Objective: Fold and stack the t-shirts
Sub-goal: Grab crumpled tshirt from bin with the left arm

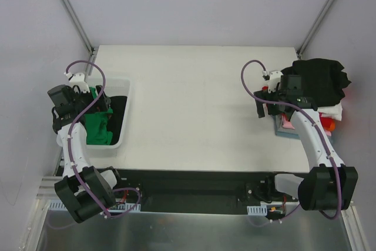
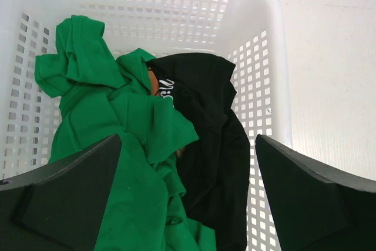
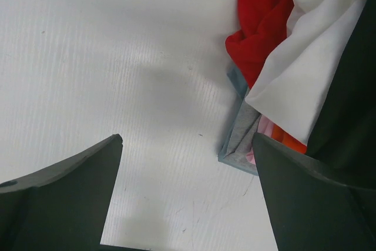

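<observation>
A crumpled bright green t-shirt (image 2: 111, 121) and a black t-shirt with orange/white print (image 2: 211, 139) lie in the white mesh basket (image 2: 264, 45). My left gripper (image 2: 188, 198) is open just above them; it also shows in the top view (image 1: 97, 107). A stack of t-shirts sits at the table's right edge: black on top (image 1: 317, 80), then white (image 3: 317, 57), red (image 3: 261, 22), pink, orange and grey (image 3: 244, 139). My right gripper (image 3: 188, 198) is open and empty over bare table at the stack's left edge (image 1: 267, 107).
The basket (image 1: 124, 95) stands at the table's left edge. Bare white table (image 1: 200, 110) lies between basket and stack. Grey walls enclose the back and sides.
</observation>
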Action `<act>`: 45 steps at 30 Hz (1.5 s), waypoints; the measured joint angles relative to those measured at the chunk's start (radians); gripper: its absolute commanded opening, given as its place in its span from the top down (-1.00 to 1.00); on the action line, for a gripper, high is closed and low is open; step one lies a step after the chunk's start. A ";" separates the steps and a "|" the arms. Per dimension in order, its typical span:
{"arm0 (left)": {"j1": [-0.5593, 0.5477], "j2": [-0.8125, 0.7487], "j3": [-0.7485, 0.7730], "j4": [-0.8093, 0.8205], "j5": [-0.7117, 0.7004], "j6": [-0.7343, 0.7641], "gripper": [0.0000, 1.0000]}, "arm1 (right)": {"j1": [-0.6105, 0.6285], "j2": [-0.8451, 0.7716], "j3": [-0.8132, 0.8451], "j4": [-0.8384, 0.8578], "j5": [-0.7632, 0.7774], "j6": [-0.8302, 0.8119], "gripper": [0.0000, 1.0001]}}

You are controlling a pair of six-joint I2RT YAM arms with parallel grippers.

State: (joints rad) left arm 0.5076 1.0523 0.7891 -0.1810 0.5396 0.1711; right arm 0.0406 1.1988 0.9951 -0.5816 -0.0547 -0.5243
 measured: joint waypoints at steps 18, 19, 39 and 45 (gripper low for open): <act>0.000 -0.003 -0.003 0.000 -0.050 0.008 -0.99 | -0.006 -0.009 0.000 -0.003 -0.026 -0.005 -0.93; 0.000 -0.001 -0.001 0.000 -0.078 0.015 -0.99 | -0.006 -0.009 0.000 -0.003 -0.027 -0.007 -0.93; 0.000 0.478 0.273 -0.012 -0.270 0.095 -0.51 | -0.006 0.013 0.000 -0.015 -0.043 -0.015 -0.93; -0.007 0.547 0.335 -0.011 -0.273 0.106 -0.45 | -0.006 0.013 0.000 -0.015 -0.044 -0.016 -0.93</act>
State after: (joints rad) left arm 0.5003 1.5997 1.1236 -0.1917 0.2668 0.2771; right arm 0.0341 1.2121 0.9951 -0.5964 -0.0990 -0.5404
